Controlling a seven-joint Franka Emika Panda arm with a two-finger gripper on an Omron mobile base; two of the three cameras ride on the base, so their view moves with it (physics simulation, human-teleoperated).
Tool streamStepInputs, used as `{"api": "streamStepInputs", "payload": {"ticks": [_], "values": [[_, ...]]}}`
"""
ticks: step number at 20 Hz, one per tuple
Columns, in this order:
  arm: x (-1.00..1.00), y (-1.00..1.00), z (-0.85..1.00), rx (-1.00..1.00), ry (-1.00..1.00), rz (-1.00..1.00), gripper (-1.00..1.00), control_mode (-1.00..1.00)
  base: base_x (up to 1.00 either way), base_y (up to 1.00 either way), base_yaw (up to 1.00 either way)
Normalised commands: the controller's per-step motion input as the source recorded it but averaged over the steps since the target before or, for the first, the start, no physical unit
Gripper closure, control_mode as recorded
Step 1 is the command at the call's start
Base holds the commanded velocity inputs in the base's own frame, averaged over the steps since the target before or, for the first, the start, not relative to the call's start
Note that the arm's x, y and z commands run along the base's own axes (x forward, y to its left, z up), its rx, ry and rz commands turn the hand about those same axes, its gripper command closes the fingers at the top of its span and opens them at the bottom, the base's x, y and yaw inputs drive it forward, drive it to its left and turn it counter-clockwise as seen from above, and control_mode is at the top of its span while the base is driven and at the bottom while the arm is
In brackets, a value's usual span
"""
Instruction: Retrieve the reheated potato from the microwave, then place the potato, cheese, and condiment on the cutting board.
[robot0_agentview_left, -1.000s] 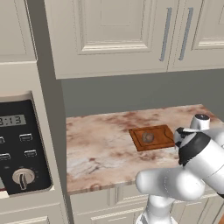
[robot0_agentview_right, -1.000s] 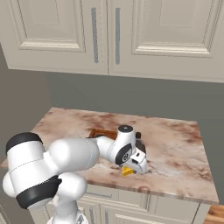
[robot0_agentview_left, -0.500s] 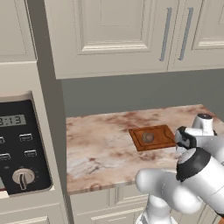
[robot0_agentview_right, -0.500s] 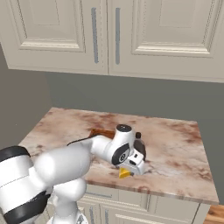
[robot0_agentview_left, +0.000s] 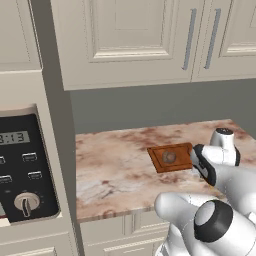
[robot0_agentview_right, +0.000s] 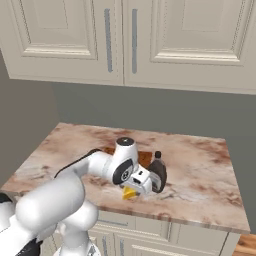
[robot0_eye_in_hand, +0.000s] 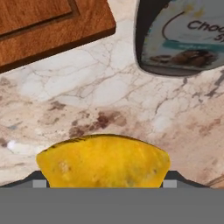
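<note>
Beside the board (robot0_eye_in_hand: 52, 26), gripper (robot0_agentview_right: 134, 189) straddled the cheese (robot0_eye_in_hand: 103, 161) — jaws spread, pinching it — bottle (robot0_eye_in_hand: 183, 35) standing near.

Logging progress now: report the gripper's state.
Gripper: jaws wide, holding the cheese above the counter.
</note>
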Motion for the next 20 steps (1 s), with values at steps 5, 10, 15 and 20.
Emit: {"api": "streamStepInputs", "payload": {"ticks": [5, 10, 15, 20], "values": [[0.29, 0.35, 0.18, 0.0, 0.0, 0.0, 1.0, -1.0, 0.0, 0.0, 0.0], [0.4, 0.26, 0.15, 0.0, 0.0, 0.02, 1.0, -1.0, 0.0, 0.0, 0.0], [0.58, 0.02, 0.01, 0.03, 0.0, 0.07, 1.0, -1.0, 0.0, 0.0, 0.0], [0.54, -0.07, 0.0, 0.03, 0.0, 0.13, 1.0, -1.0, 0.0, 0.0, 0.0]]}}
